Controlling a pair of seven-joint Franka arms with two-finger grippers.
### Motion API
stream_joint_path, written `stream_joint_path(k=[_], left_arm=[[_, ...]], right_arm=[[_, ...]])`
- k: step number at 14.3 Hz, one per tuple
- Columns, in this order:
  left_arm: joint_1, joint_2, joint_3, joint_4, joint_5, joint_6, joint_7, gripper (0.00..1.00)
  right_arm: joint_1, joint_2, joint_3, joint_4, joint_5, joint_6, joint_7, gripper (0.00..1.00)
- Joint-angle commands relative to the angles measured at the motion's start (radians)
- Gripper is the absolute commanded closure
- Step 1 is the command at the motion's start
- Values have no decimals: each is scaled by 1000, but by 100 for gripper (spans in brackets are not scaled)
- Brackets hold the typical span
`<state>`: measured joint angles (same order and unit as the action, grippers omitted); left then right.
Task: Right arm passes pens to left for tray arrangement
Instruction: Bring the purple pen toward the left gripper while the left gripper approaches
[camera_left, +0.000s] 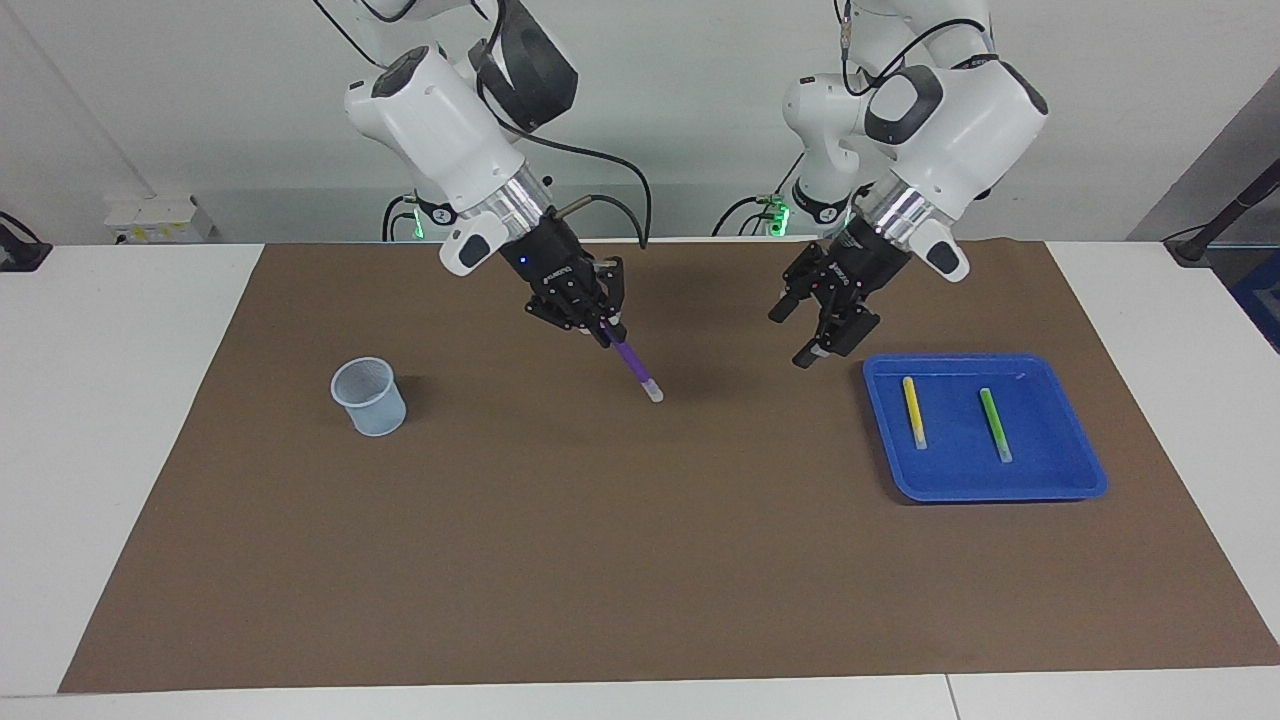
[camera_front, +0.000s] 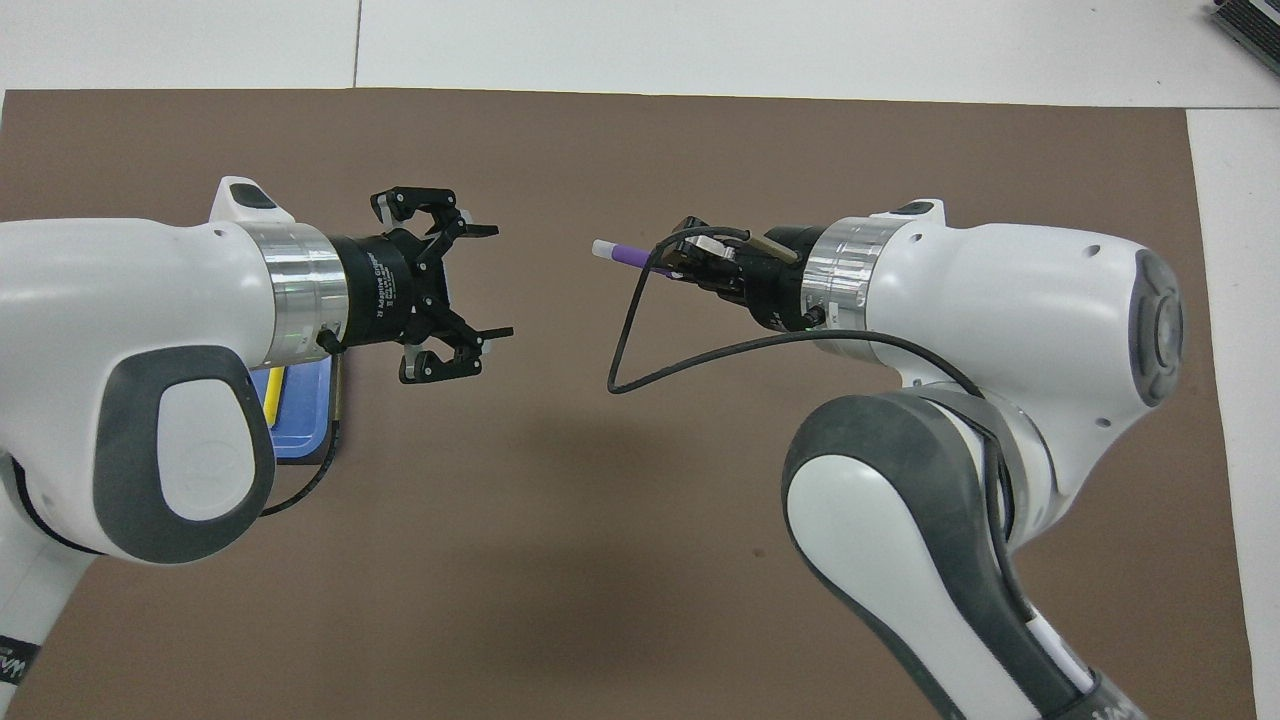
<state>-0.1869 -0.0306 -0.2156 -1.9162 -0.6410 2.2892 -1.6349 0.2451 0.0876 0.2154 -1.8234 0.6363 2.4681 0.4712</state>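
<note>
Over the middle of the bench (camera_left: 640, 560), we judge the handover to be the risky part: the purple pen (camera_left: 632, 365) hangs tilted from the right gripper (camera_left: 600, 328), pale end lowest, and most of its slanted length is free. If the left gripper (camera_left: 812, 340) comes in off line, it could knock the pen askew or meet the other gripper; a release before a firm pinch would drop the pen onto the brown mat (camera_left: 640, 600). We see the right gripper pressed together on the pen's upper end, in the air. The left gripper is spread wide, holds nothing, and hangs beside the blue tray (camera_left: 1085, 470), apart from the pen. The yellow pen (camera_left: 913, 411) and green pen (camera_left: 994, 424) lie in the tray, apart and roughly parallel.
</note>
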Motion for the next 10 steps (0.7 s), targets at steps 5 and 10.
stream_joint_path(k=[5, 10], left_arm=[[-105, -25, 13, -60, -17, 208, -152, 6], [-118, -22, 13, -73, -19, 260, -154, 6]], right_arm=[[86, 0, 2, -34, 72, 141, 93, 100], [86, -6, 2, -28, 72, 68, 86, 100]])
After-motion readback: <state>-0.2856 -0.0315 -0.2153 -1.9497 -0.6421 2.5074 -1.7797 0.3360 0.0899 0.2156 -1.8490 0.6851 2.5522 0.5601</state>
